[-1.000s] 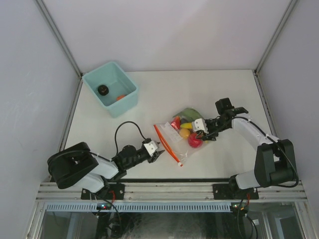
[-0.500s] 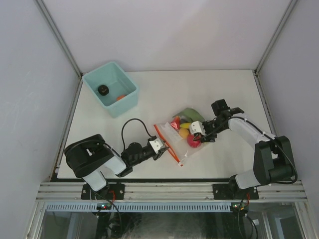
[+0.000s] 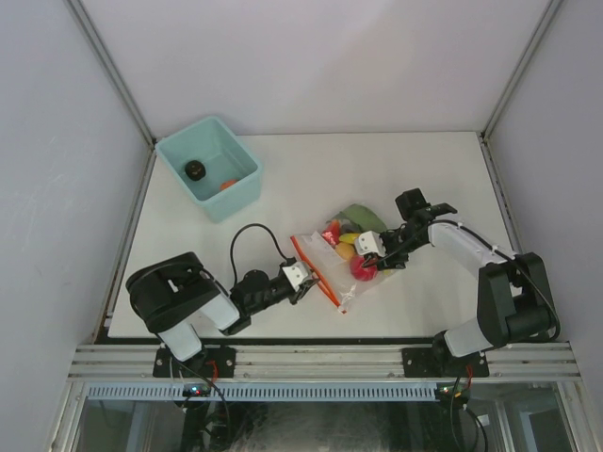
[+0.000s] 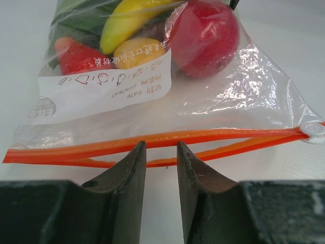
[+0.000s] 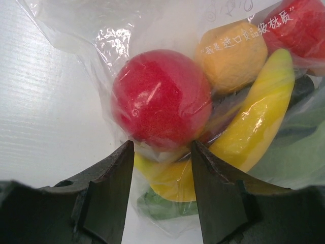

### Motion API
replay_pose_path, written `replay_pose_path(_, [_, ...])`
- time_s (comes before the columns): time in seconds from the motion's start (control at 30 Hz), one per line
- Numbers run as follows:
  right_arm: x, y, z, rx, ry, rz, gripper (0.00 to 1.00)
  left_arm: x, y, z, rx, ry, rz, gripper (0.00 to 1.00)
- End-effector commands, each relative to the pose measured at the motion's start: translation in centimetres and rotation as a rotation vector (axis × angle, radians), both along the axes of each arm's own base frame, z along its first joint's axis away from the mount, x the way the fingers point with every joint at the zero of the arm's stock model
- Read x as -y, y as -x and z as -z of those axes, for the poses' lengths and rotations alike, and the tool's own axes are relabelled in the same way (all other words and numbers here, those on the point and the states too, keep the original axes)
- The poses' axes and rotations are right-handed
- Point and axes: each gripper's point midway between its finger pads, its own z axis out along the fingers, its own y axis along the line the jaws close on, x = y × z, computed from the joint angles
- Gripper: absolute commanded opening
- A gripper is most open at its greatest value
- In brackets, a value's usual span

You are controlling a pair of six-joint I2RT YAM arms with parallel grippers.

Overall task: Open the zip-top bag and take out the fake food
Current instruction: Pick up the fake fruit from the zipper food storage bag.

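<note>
At the lower middle of the overhead view, the left gripper (image 3: pixel 303 280) has slid rightward over the last second and now sits just beside the near edge of the zip-top bag (image 3: pixel 325 270). Most of that travel came early; in the last half second it has barely moved. Its wrist camera shows the jaws set narrow with nothing between them, and the orange zip strip (image 4: pixel 203 138) running across the frame just past the tips. The two tracks of the strip bow slightly apart at mid-frame, and the white slider (image 4: pixel 316 131) sits at the right edge. The approach looks finished, so a pinch on the strip would be the next step.

Farther up, the bag lies flat at the table's centre with the fake food (image 3: pixel 350 247) inside. At its far side the right gripper (image 3: pixel 369 250) has crept a little leftward. Its jaws stand moderately apart, flanking the bag just under the red apple (image 5: pixel 161 97) and banana (image 5: pixel 259 117). Whether they touch the plastic I cannot tell.

At upper left sits the teal bin (image 3: pixel 241 193).
</note>
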Motion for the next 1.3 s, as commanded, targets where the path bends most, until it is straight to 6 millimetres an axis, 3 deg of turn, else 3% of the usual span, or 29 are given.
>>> replay_pose_path(0.0, [-0.2,0.5,0.4,-0.016,0.01,-0.011,0.48,0.3,0.4,-1.9,0.017,0.078,0.011,0.34])
replay_pose_path(0.53, [-0.7,0.9,0.9,-0.024,0.034,-0.032,0.44,-0.7,0.9,-1.0,-0.032,0.077,-0.017,0.27])
replay_pose_path(1.0, [-1.6,1.1,1.0,-0.025,0.031,-0.051,0.39,1.4,-0.5,-1.5,-0.014,0.091,-0.004,0.28])
replay_pose_path(1.1, [-1.9,1.3,1.2,-0.028,0.039,-0.062,0.36,2.1,-0.6,-1.4,-0.018,0.092,0.013,0.31])
replay_pose_path(1.27, [-2.7,1.4,1.7,-0.04,0.068,-0.076,0.3,3.5,-0.7,-1.8,0.006,0.098,0.063,0.44])
